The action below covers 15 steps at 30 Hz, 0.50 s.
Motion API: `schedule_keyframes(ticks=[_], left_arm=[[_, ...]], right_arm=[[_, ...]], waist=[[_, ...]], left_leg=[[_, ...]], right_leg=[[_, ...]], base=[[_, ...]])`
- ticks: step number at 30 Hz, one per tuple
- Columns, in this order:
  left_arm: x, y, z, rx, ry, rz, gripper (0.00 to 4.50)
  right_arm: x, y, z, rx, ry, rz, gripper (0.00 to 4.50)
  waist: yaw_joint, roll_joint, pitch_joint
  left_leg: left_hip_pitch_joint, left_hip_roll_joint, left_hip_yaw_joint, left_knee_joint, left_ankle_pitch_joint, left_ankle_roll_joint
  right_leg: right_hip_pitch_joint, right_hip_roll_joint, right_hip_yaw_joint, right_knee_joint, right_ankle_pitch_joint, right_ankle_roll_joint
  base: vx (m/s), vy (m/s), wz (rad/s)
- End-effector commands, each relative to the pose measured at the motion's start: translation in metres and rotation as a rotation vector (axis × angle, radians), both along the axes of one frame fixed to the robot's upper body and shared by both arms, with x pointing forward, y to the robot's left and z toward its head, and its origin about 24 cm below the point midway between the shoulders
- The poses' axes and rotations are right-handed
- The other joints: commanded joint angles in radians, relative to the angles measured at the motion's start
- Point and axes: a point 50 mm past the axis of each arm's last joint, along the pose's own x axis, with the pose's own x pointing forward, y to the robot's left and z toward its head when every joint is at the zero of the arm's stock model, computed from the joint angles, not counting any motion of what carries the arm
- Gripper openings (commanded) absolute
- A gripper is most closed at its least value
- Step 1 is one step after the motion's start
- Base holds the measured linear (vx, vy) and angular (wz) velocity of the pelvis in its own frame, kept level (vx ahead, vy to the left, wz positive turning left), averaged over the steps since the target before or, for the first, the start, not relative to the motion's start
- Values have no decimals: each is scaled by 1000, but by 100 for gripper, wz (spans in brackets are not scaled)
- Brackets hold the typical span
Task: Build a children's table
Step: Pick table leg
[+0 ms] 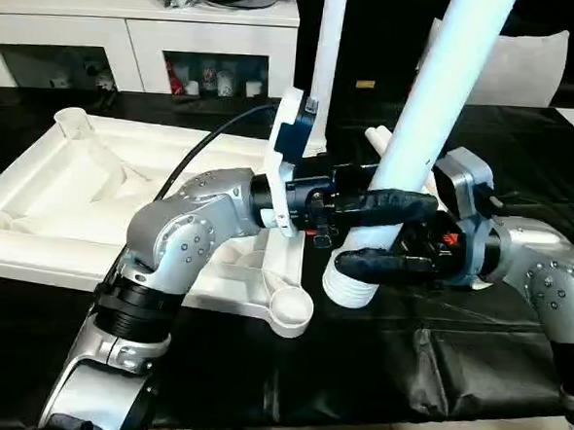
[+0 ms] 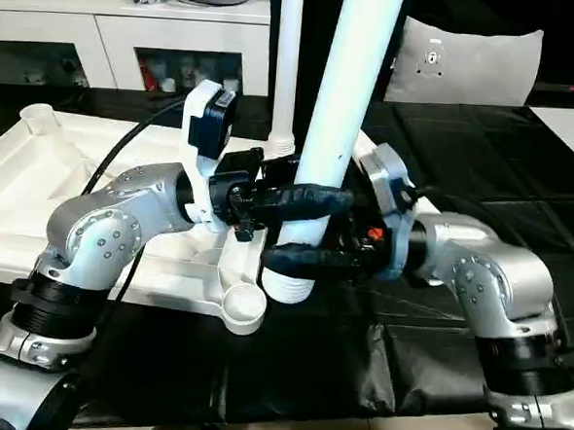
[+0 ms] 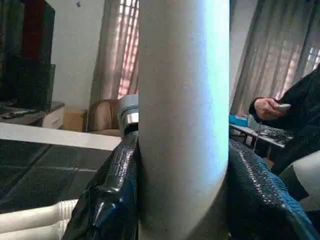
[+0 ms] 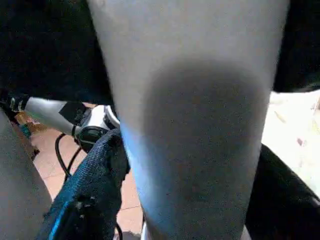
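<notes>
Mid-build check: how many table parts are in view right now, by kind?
top: 1
held leg: 1
upright leg, standing in a far socket: 1
lying legs, behind the held one: 2, as far as their ends show
Total: 5

Crowded centre, open room near and right

Both tools meet mid-scene around a tilted leg point(image 2: 347, 102): the left tool point(image 2: 303, 198) clamps it above, the right tool point(image 2: 309, 256) lower, near its ribbed end. Just behind, a second leg point(image 2: 288, 59) stands upright in the overturned top point(image 1: 63, 211), which blocks the left and far-left. The black-covered counter point(image 2: 355, 375) lies bare along the near edge and out to the far right.
</notes>
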Motion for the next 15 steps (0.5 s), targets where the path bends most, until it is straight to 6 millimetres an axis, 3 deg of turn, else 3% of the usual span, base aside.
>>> schedule_keyframes(ticks=[1,8,15], left_arm=[[-2,-2,0,13,-21,-6,193],[-1,-3,0,13,-20,-1,193],[1,-3,2,5,-16,13,193]], right_arm=[[2,2,3,-10,-15,13,265],[2,2,0,-29,-16,10,211],[2,3,-2,-44,-18,7,199]], waist=[[1,-24,-68],[1,-23,-67],[1,-24,-68]], left_leg=[[46,80,-31,-68,-202,9],[47,81,-31,-68,-214,5],[46,81,-30,-68,-207,8]], right_leg=[[20,-90,38,-84,-126,-238],[19,-91,38,-86,-138,-237],[20,-91,38,-85,-129,-237]], base=[[0,0,0],[0,0,0],[0,0,0]])
